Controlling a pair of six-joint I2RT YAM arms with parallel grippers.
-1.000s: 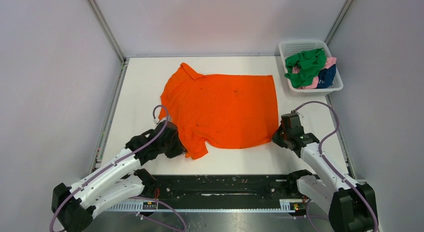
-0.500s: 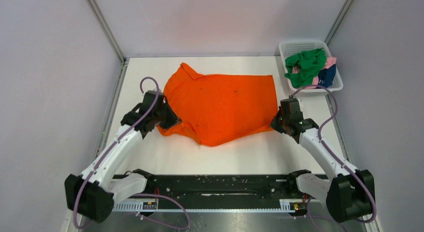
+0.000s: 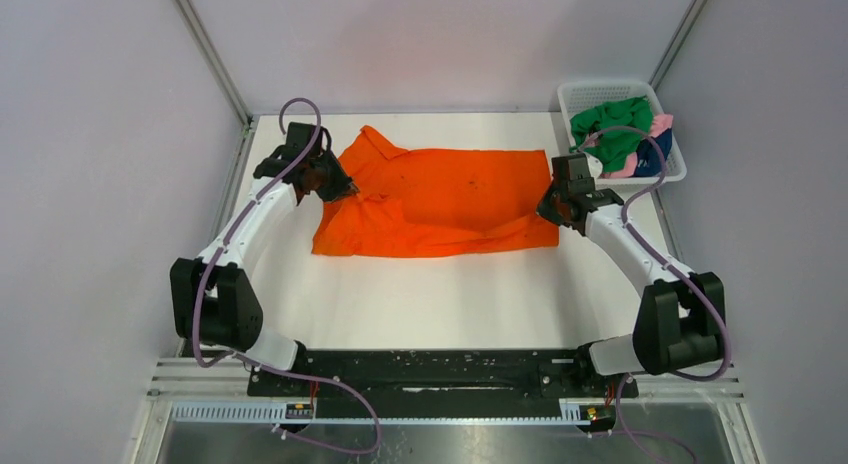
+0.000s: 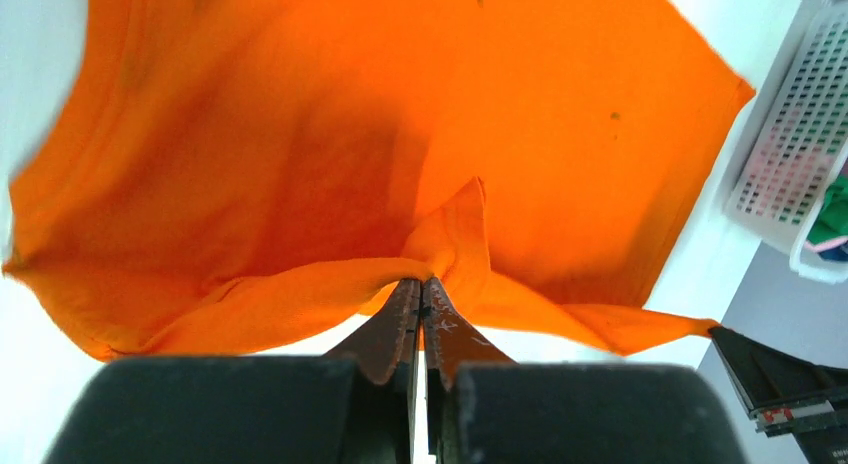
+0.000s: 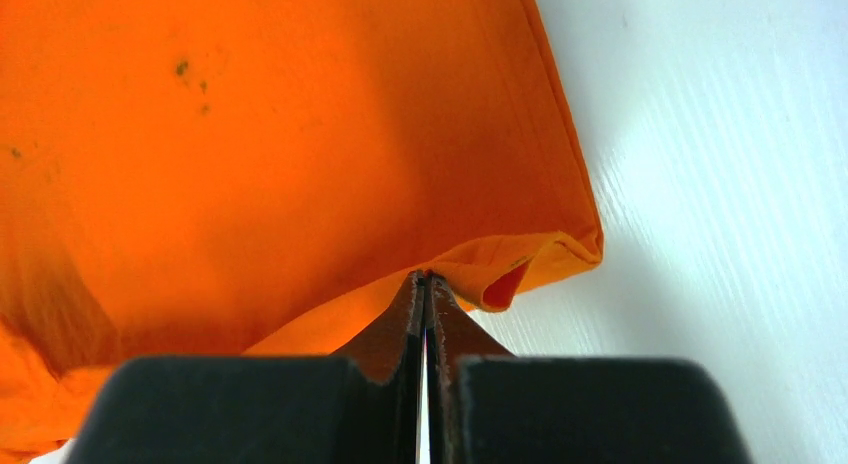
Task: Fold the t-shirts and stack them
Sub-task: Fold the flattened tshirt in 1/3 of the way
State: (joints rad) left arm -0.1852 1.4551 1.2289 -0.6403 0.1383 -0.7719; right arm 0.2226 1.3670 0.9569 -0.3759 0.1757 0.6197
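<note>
The left gripper [image 4: 421, 283] and the right gripper [image 5: 424, 276] are each clamped tight on the orange t-shirt [image 3: 440, 202], which lies left of the white mesh basket [image 3: 600, 89].

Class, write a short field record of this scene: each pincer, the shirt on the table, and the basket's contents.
left pincer: shut on the orange t-shirt, at its left side
right pincer: shut on the orange t-shirt's right corner
orange t-shirt: on the table, partly doubled over
basket: far right corner; holds green cloth, pink cloth, navy cloth
</note>
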